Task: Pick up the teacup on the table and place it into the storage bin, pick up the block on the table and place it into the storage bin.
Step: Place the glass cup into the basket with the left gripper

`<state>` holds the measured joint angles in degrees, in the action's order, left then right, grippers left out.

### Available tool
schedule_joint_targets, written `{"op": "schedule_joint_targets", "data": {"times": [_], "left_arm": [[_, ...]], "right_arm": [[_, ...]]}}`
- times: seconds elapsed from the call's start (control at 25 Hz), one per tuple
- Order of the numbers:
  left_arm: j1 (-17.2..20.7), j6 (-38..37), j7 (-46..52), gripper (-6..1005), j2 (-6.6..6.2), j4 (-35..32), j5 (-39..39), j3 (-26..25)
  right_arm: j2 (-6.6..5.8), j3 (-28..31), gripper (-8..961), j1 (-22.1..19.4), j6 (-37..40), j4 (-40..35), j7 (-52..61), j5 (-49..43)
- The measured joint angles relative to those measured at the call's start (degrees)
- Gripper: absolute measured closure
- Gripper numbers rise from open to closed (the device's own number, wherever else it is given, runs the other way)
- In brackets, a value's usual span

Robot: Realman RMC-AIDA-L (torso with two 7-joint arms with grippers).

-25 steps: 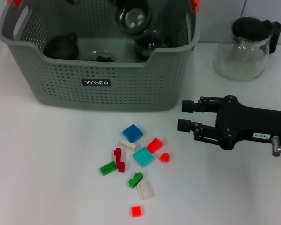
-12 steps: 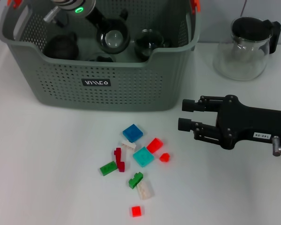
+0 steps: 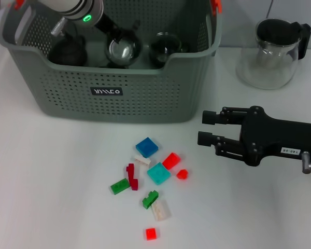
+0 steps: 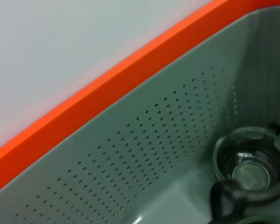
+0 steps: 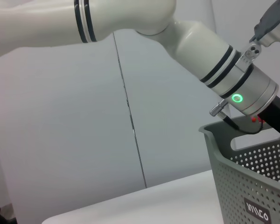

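Observation:
The grey-green storage bin stands at the back left, and its inner wall fills the left wrist view. My left gripper reaches down into the bin, shut on a glass teacup that hangs low inside. Several small blocks lie on the table in front of the bin, among them a blue one, a teal one and a red one. Over the table to the right of the blocks, my right gripper is open and holds nothing.
Inside the bin sit a dark round pot and another glass cup. A glass pitcher with a black lid stands at the back right. Orange clips mark the bin's rim.
My left arm has come down into the bin with the teacup, moving it lower and to the left. The right gripper and the blocks have stayed put.

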<state>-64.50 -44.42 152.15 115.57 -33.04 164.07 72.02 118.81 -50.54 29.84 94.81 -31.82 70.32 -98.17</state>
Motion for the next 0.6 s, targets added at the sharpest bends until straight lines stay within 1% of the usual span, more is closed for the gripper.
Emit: {"op": "schedule_joint_targets", "data": {"times": [0.04, 0.16, 0.24, 0.36, 0.4, 0.44, 0.48, 0.52, 0.56, 0.6], "left_arm": [[0.1, 0.4, 0.0, 936, 0.19, 0.0, 0.0, -0.3], [0.5, 1.1, 0.1, 809, 0.65, -0.7, -0.1, -0.9], [0.9, 0.7, 0.0, 725, 0.94, -2.2, -0.2, -3.1], [4.4, -1.1, -2.5, 667, 2.45, -9.7, -4.3, -11.6], [6.6, -2.8, -5.9, 647, 3.07, -13.3, -8.8, -15.5], [6.6, -2.8, -5.9, 627, 3.07, -13.3, -8.8, -15.5], [10.1, -7.6, -14.0, 608, 3.39, -17.3, -19.2, -21.6], [11.8, -11.3, -18.9, 588, 2.69, -17.7, -27.9, -24.6], [13.9, -18.1, -25.4, 569, 1.12, -15.7, -41.7, -27.9], [14.8, -21.5, -28.0, 550, 0.39, -14.1, -47.6, -29.0]], "right_arm": [[-0.02, 0.0, 435, -0.1, 0.0, 0.0, 0.0, 0.0], [-0.04, 0.0, 435, -0.1, -0.1, 0.0, 0.0, 0.0], [-0.06, 0.0, 435, -0.1, -0.2, 0.0, 0.0, 0.0], [-0.08, 0.0, 435, -0.2, -0.3, 0.0, 0.0, 0.0], [-0.07, 0.0, 435, -0.2, -0.4, 0.0, 0.0, 0.0], [-0.07, 0.0, 435, -0.2, -0.4, 0.0, 0.0, 0.0], [-0.07, 0.0, 435, -0.3, -0.4, 0.0, 0.0, 0.0], [-0.07, 0.0, 436, -0.3, -0.4, 0.0, 0.0, 0.0], [-0.06, 0.1, 436, -0.3, -0.4, 0.0, 0.0, 0.0], [-0.06, 0.1, 436, -0.3, -0.4, 0.0, 0.0, 0.0]]}}
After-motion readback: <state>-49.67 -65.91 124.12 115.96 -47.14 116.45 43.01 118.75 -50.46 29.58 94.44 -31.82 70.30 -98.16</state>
